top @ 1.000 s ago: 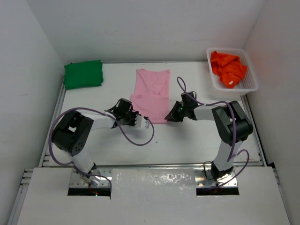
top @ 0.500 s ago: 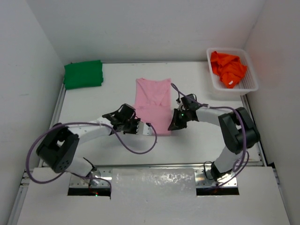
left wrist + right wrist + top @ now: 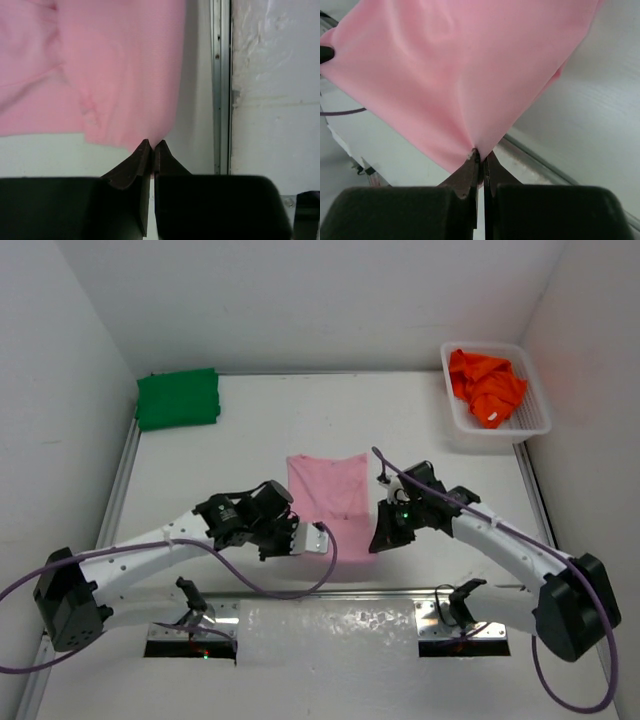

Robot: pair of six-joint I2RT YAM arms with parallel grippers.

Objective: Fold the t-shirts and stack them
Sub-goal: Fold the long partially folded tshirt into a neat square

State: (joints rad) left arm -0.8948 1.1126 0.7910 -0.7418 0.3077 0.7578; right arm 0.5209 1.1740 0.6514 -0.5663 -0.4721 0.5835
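The pale pink t-shirt point(image 3: 333, 502) lies stretched near the table's front edge. My left gripper point(image 3: 322, 537) is shut on its near left corner; in the left wrist view the cloth point(image 3: 120, 70) runs into the pinched tips point(image 3: 152, 145). My right gripper point(image 3: 378, 543) is shut on its near right corner, and the right wrist view shows pink cloth point(image 3: 465, 75) pulled taut from the closed tips point(image 3: 481, 156). A folded green t-shirt point(image 3: 178, 398) rests at the back left. The orange t-shirt point(image 3: 486, 385) lies crumpled in the basket.
The white lattice basket point(image 3: 532, 422) stands at the back right against the wall. A metal rail point(image 3: 330, 592) runs along the table's near edge just below the pink shirt. Purple cables loop beside both arms. White walls close in the table on three sides.
Both arms have pulled the pink shirt toward the near edge of the table, each gripper closing on a near corner. The green and orange shirts have not moved.
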